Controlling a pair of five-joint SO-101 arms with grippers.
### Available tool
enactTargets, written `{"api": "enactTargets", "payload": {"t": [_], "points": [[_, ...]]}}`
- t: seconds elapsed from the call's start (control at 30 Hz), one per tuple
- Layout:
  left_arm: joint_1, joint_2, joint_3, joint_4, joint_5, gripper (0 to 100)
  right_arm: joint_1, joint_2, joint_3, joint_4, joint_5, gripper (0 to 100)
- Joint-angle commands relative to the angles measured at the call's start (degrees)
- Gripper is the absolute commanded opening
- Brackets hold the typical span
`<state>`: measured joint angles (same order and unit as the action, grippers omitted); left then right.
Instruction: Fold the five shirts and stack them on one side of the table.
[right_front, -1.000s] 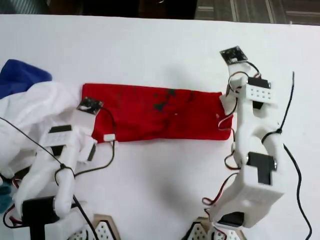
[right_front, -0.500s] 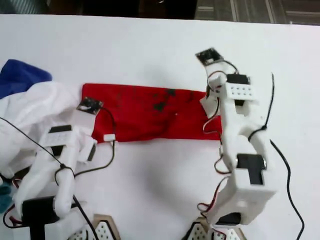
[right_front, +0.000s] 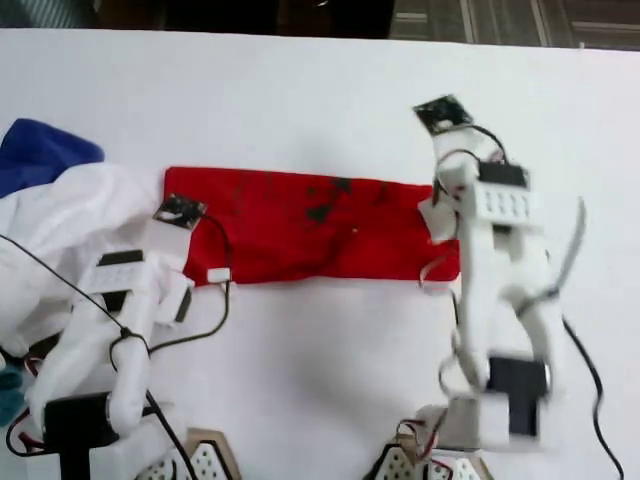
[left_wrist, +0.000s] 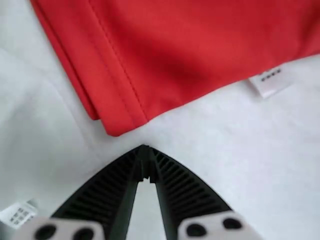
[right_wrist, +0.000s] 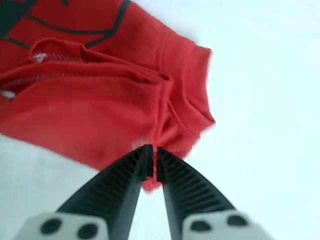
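At the table's left edge a loose pile of white and blue shirts waits unfolded. The left gripper sits just beside it, fingers closed tip to tip on nothing, just short of the red shirt's near left corner and not touching it.

The red shirt lies mid-table, flat and already doubled into a long band. Its long axis runs left to right, parallel to the near edge, and its dark print faces up. A white label sticks out of the near hem by the left end. I cannot tell which end is the neck.

The right gripper is at the band's rumpled right end, fingers closed with the tips on the hem. Whether they pinch cloth I cannot tell.

My reading is that the lengthwise fold is done and the cross fold is in hand. The next move calls for a sure pinch on the right end, a lift, and a carry leftward over the band, with the left corner held so the strip does not slide
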<state>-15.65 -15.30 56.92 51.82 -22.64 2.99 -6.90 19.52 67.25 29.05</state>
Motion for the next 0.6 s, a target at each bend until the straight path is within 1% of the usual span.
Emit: {"api": "enactTargets", "payload": {"t": [0.0, 0.17, 0.23, 0.33, 0.43, 0.5, 0.57], "points": [[-0.53, -1.23, 0.04, -1.23, 0.26, 3, 3.21, -16.66, 13.98, -3.21, -0.26, 2.0], [-0.53, -1.23, -0.13, -1.41, 0.62, 3, 11.3, -28.97, 37.27, -13.93, 0.09, 2.0], [-0.62, -1.23, -0.22, -1.49, 3.25, 3, 13.93, -32.04, 44.92, -19.3, 0.09, 2.0], [-0.62, -1.23, -0.4, -1.49, 5.98, 3, 15.43, -35.47, 53.63, -26.59, 0.09, 2.0], [-0.62, -1.14, -1.27, -0.97, 6.33, 4, 15.43, -37.67, 59.34, -31.78, 0.18, 1.9], [-0.62, -1.49, -3.56, 2.02, 6.33, 8, 15.43, -38.99, 59.87, -31.96, 0.18, 1.9], [-0.62, -1.41, -9.1, 7.65, 6.33, 16, 15.25, -40.04, 60.75, -32.22, 0.18, 1.9]]}}
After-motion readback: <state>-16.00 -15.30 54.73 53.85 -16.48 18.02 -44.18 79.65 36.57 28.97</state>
